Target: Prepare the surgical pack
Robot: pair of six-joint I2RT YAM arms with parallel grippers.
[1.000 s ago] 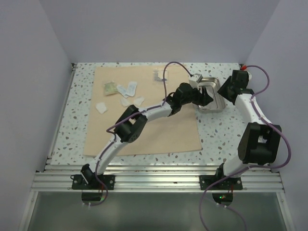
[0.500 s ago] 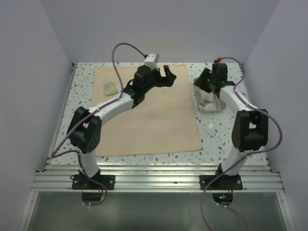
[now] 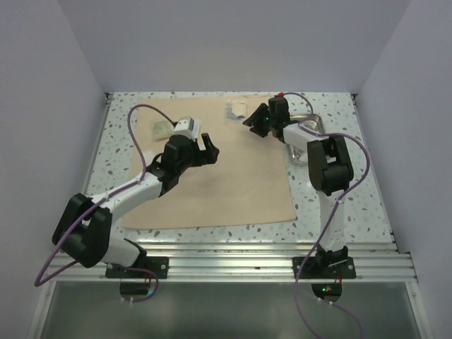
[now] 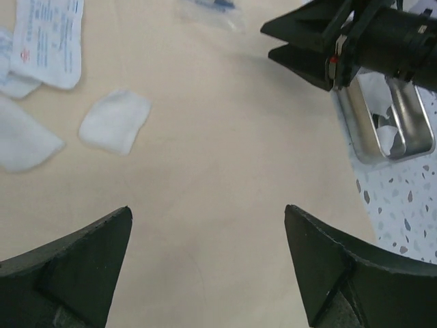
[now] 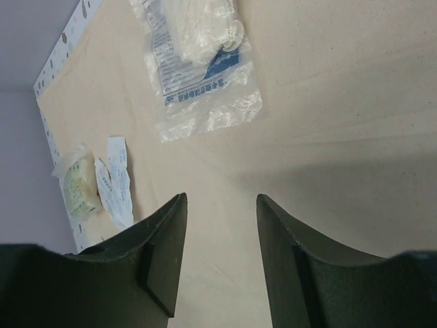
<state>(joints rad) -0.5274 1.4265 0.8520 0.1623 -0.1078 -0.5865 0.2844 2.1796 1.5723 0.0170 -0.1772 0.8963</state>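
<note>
Top external view: the tan wrap sheet (image 3: 240, 183) lies flat on the speckled table (image 3: 116, 134). The steel tray (image 4: 362, 140) sits just off the sheet's far right edge, half hidden by the right arm. The left gripper (image 3: 208, 145) hovers spread and empty over the sheet's left middle. The right gripper (image 3: 254, 121) is also parted and holds nothing, poised just beside a clear plastic packet (image 3: 236, 109) at the sheet's far edge. Gauze pads (image 4: 115, 121) and printed packets (image 4: 48, 34) lie loose toward the far left.

The sheet looks thin, limp and light — best pinched at a corner or edge, since a mid-sheet grip would only bunch it. The clear packet is probably crinkly and slippery, so take its sealed margin. The tray is rigid and slick, so its rim is the hold.

Half a second ago the left gripper was out at the far edge where the packet lies, and the right was over the tray — now the left has drawn back and the right has swung onto the sheet.
</note>
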